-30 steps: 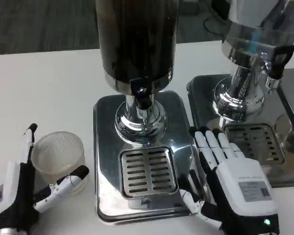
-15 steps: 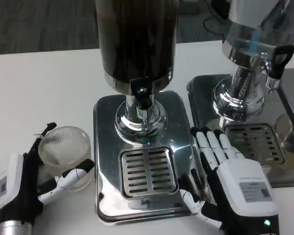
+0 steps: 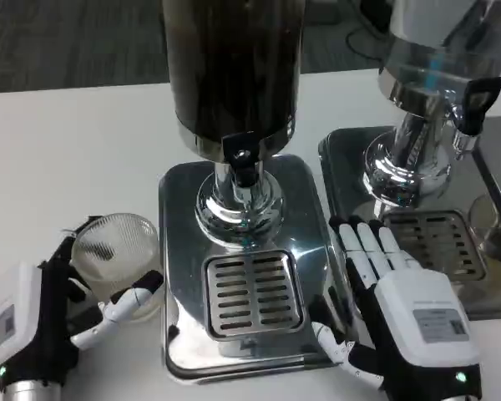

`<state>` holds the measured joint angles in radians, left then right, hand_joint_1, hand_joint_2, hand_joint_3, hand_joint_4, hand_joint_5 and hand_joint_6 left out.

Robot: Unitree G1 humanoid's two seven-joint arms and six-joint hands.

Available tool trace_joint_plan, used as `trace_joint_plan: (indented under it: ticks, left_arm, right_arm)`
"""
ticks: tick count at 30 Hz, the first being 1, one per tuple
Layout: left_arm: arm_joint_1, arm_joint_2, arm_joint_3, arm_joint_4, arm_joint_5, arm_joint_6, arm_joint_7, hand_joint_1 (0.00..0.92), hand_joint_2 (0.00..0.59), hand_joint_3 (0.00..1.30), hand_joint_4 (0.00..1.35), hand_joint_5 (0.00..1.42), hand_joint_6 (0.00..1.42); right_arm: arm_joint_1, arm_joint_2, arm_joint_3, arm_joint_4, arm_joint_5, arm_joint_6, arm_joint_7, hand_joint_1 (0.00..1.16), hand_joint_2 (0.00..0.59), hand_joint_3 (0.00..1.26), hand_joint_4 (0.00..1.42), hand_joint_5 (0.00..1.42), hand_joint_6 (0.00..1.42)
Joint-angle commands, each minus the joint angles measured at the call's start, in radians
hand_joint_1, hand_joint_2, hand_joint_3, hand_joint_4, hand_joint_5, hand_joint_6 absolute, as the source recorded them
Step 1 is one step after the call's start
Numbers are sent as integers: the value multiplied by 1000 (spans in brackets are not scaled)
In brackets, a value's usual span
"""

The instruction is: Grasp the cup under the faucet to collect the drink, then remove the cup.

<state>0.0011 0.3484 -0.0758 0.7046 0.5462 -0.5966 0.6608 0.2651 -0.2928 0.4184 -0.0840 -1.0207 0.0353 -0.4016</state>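
A clear ribbed plastic cup [image 3: 117, 248] is at the lower left, tilted, beside the left edge of the steel dispenser base [image 3: 184, 276]. My left hand [image 3: 35, 327] grips it, with the thumb under its near side and the fingers curled round its far side. The black faucet [image 3: 240, 159] hangs from the dark drink tank [image 3: 234, 67] above the slotted drip grate [image 3: 252, 292], which holds nothing. My right hand [image 3: 401, 305] lies flat with its fingers apart at the base's right edge, holding nothing.
A second dispenser [image 3: 434, 83] with its own black faucet [image 3: 470, 104] and drip grate [image 3: 438, 242] stands on a steel tray at the right. White table [image 3: 75, 150] stretches to the left and behind the cup.
My left hand has closed round the cup and carried it a little right toward the dispenser base, tilting it. The right hand has barely moved.
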Motion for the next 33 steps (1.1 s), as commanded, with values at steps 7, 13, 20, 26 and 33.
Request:
trace_joint_plan:
  ticks: [7, 13, 20, 26, 33]
  left_arm:
    - [-2, 7, -14, 26, 21, -43, 78, 407, 121, 368, 583, 835, 921]
    - [9, 11, -18, 7, 28, -46, 101, 407, 122, 376, 584, 837, 937]
    - [20, 12, -16, -3, 41, -47, 134, 315, 102, 367, 575, 836, 949]
    - [25, 13, -15, -15, 59, -41, 159, 365, 128, 381, 575, 823, 951]
    - [19, 15, -21, -9, 68, -45, 171, 376, 135, 381, 565, 818, 927]
  right_arm:
    - [-3, -8, 1, -7, 6, -8, 4, 359, 399, 13, 0, 0, 161]
    - [-2, -8, -2, -9, 16, -11, 12, 353, 402, 13, 0, 0, 163]
    - [-3, -10, -2, -14, 18, -12, 14, 320, 393, 13, 0, 0, 165]
    - [-5, -10, 4, -13, 17, -11, 13, 320, 393, 13, 0, 0, 165]
    - [-8, -18, 4, -11, 19, -15, 13, 324, 393, 8, 0, 0, 165]
